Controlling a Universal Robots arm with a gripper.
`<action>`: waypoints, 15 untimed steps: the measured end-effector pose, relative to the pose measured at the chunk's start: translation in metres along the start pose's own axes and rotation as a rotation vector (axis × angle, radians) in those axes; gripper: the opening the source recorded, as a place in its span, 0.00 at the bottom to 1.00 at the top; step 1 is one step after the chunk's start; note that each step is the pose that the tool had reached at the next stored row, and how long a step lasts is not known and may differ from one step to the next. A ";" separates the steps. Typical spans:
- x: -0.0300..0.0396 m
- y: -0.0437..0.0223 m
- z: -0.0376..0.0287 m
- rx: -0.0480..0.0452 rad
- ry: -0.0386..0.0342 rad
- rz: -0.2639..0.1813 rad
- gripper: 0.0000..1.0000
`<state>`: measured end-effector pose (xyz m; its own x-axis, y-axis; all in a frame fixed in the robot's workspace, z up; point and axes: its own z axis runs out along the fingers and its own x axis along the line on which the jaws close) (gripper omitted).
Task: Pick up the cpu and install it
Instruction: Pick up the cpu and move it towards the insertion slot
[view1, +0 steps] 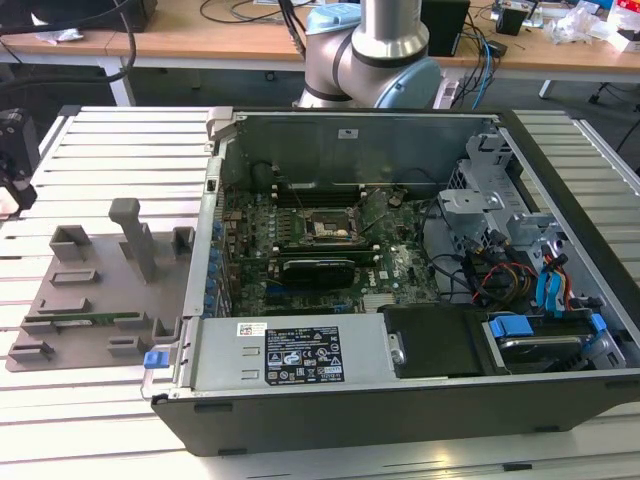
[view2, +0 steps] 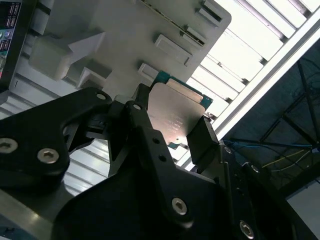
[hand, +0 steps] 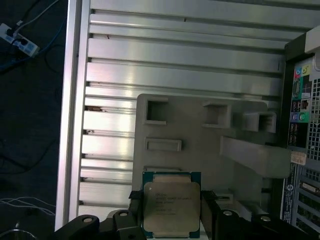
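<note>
Claw (hand: 171, 198) clamps the cpu (hand: 171, 206) above the grey tray (hand: 200, 125); pickup looks done — seating in the motherboard socket (view1: 330, 228) remains.

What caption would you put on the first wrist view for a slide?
The gripper holds the cpu by two opposite edges over the grey tray on the slatted table.

The grey moulded plastic tray (view1: 100, 290) lay on the slatted aluminium table (view1: 120, 150), at the exterior view's left of the open black computer case (view1: 400, 425). The silvery square cpu (hand: 171, 202) sat between the black gripper's (hand: 171, 220) fingers, seemingly above the tray's edge.
</note>
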<state>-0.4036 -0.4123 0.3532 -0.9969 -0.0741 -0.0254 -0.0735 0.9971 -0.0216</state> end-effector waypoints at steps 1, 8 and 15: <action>-0.0001 0.0000 -0.0032 0.0000 0.0000 0.000 0.55; -0.0012 0.0099 -0.0163 -0.0010 -0.0001 0.000 0.55; -0.0032 0.0304 -0.0346 -0.0024 -0.0002 0.000 0.55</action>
<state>-0.4036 -0.3811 0.3873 -0.9969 -0.0740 -0.0256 -0.0736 0.9971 -0.0192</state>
